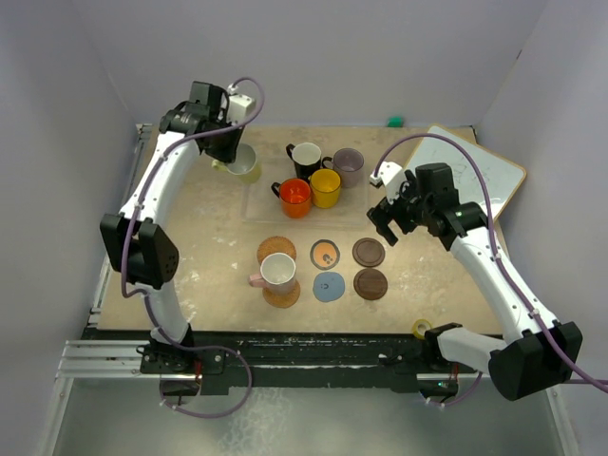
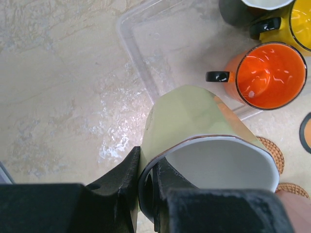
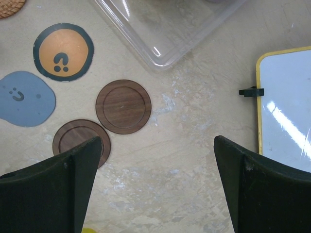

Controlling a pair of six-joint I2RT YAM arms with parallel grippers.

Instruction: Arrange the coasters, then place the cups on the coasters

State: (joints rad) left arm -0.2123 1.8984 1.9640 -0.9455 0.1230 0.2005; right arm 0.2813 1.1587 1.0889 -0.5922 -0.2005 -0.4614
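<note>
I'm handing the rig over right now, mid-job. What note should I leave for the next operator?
Left pincer: shut on the rim of the pale yellow-green cup, beside the tray.
Right pincer: open, empty, near the dark brown coasters.
Done: six coasters laid in two rows of three. The pink cup stands at the orange-brown pair; exact seat unclear.
To do: set the held cup on a coaster, then move the black cup, mauve-grey cup, red-orange cup and yellow cup from the tray.
</note>
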